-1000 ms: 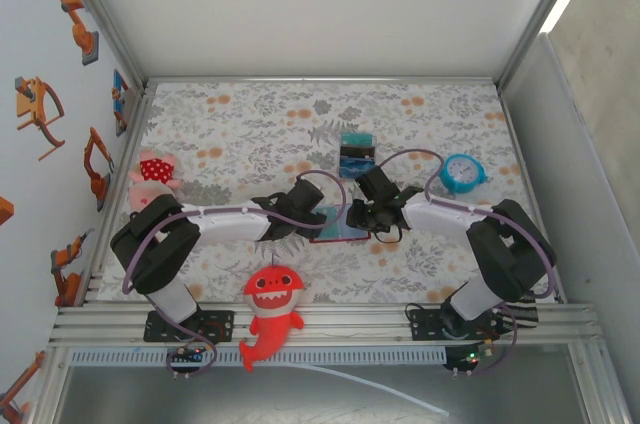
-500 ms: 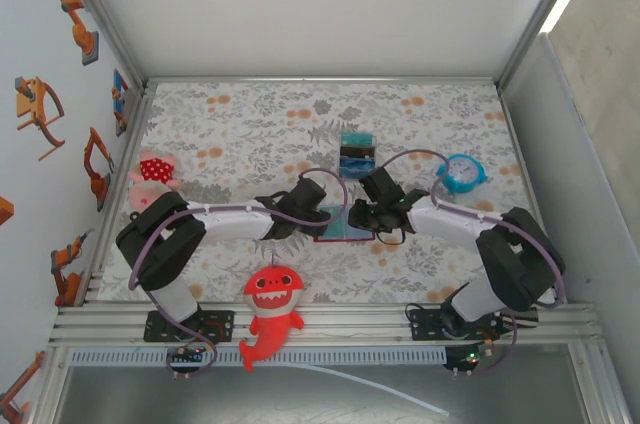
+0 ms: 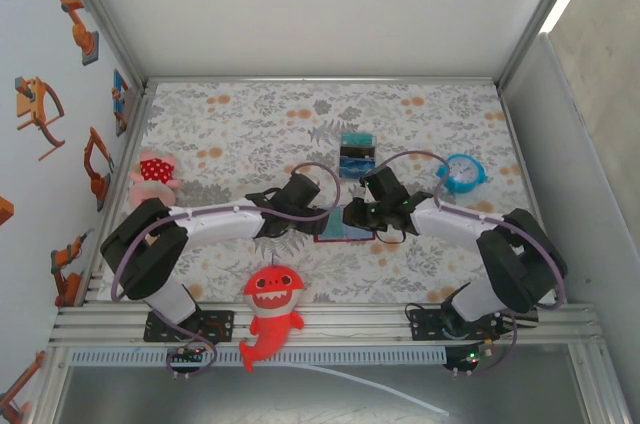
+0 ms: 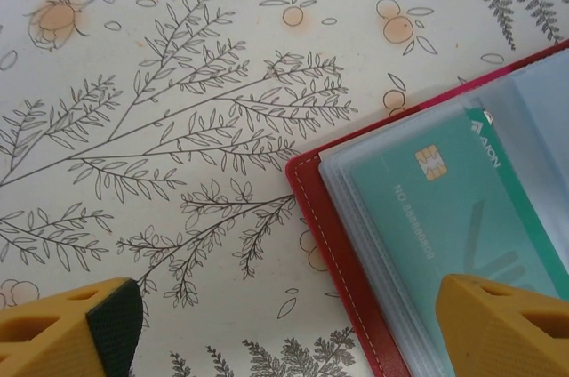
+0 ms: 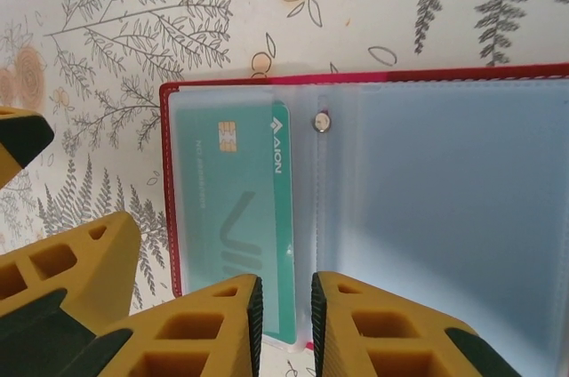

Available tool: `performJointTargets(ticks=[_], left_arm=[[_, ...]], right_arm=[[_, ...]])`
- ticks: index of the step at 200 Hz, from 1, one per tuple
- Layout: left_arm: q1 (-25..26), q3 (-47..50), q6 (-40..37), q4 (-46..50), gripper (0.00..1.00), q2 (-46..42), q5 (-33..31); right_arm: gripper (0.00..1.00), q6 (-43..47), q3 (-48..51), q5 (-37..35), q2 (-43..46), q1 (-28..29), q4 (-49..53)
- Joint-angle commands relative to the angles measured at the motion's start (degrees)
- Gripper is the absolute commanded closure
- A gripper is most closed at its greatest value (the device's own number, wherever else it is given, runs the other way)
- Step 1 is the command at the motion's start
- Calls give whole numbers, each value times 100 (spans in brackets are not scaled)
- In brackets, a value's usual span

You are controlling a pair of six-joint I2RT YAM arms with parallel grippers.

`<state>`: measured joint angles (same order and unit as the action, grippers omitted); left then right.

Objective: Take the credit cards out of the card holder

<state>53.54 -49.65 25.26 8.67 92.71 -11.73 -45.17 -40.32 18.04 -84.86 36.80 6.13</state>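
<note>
The dark red card holder (image 3: 340,232) lies open and flat on the floral cloth between my two grippers. Its clear sleeves (image 5: 427,208) show one teal credit card (image 5: 236,208) in the left half, chip toward the far side. My left gripper (image 4: 286,316) is open wide and straddles the holder's red left edge (image 4: 331,235), with one finger over the card (image 4: 436,208). My right gripper (image 5: 286,306) hovers at the holder's near edge by the centre fold. Its jaws stand a narrow gap apart with nothing pinched between them. The left gripper's yellow fingers (image 5: 76,261) appear beside the holder.
A teal-blue-black striped block (image 3: 356,155) sits just beyond the holder. A blue alarm clock (image 3: 462,173) stands at the right. A red shark plush (image 3: 272,306) lies at the near edge and a pink plush (image 3: 152,176) at the left.
My left gripper has risen a little at the holder's left edge and opened wider. My right gripper has shifted a little left and its jaws have narrowed slightly.
</note>
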Motion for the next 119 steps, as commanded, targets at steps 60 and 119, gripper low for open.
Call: performJointTargets(ticks=[60, 119], left_arm=[[-19, -129, 71, 268, 14, 411, 138], [-19, -230, 6, 526, 16, 529, 65]], right_arm=[[78, 175, 6, 409, -388, -127, -179], [78, 127, 59, 658, -524, -155, -476]])
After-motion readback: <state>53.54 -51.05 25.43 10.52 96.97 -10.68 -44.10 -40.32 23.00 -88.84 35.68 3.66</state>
